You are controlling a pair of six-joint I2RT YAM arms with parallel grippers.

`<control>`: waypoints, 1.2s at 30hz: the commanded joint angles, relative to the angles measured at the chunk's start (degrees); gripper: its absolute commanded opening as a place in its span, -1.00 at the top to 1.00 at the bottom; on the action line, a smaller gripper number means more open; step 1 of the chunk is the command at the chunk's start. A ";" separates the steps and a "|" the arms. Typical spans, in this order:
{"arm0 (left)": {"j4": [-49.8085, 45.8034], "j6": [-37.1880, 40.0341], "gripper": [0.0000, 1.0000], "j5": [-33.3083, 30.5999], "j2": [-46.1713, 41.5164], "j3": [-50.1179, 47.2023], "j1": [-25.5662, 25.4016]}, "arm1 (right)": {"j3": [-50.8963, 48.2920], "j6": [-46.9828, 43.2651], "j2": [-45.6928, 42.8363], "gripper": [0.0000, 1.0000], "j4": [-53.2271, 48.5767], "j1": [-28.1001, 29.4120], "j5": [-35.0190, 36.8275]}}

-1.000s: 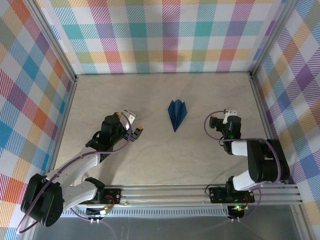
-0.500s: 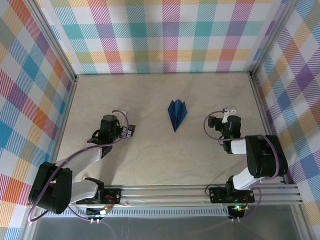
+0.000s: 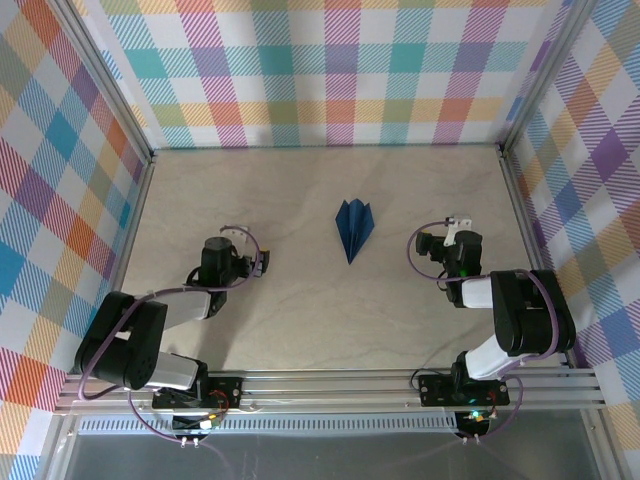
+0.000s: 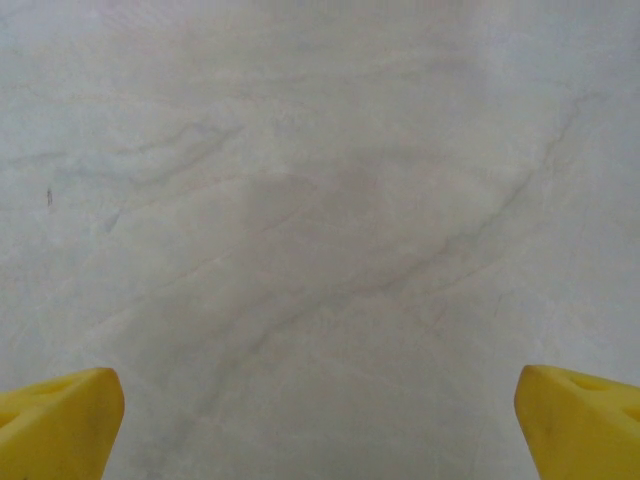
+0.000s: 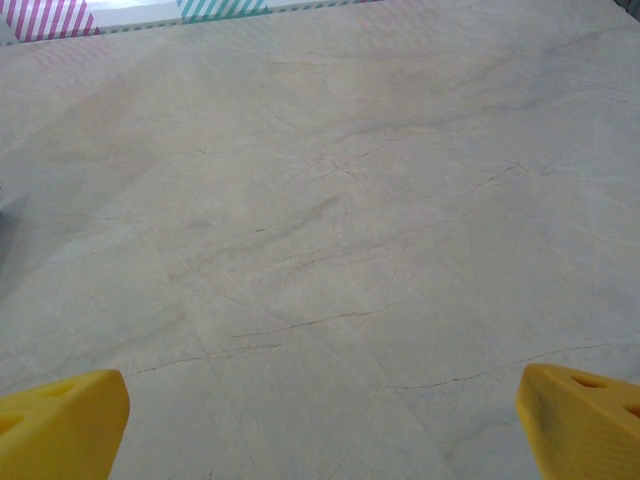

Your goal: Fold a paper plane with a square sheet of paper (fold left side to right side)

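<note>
The dark-blue paper plane lies flat on the table's middle, its point toward the near edge and its wings spread at the far end. It is the square sheet of paper, folded into a dart. To the plane's left, my left gripper hangs low over the table, open and empty; its yellow fingertips frame bare tabletop. My right gripper stands to the plane's right, also open, with nothing between its yellow fingertips. Neither gripper touches the paper.
The marbled beige tabletop is walled by checked panels at the back and both sides. An aluminium rail with the arm bases runs along the near edge. Both arms are folded back close to their bases.
The left arm has folded back toward its base, carrying its gripper a little left and away from the plane. The right arm settled back slightly. The plane has not moved.
</note>
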 commanded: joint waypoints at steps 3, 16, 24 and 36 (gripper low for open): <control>5.28 -0.72 -0.99 3.32 -1.37 -0.22 0.75 | 0.91 -1.00 -0.48 -0.97 2.26 -0.40 -0.79; 5.60 -0.77 -0.99 2.71 -1.61 -0.54 0.75 | 0.84 -1.06 -0.50 -0.97 2.30 -0.40 -0.79; 7.14 -1.48 -0.99 0.65 -2.42 -1.73 0.75 | 0.83 -1.08 -0.49 -0.97 2.30 -0.31 -0.79; 6.00 1.45 -0.99 -2.10 -1.24 -0.58 1.22 | 0.83 -1.07 -0.51 -0.97 2.30 -0.36 -0.79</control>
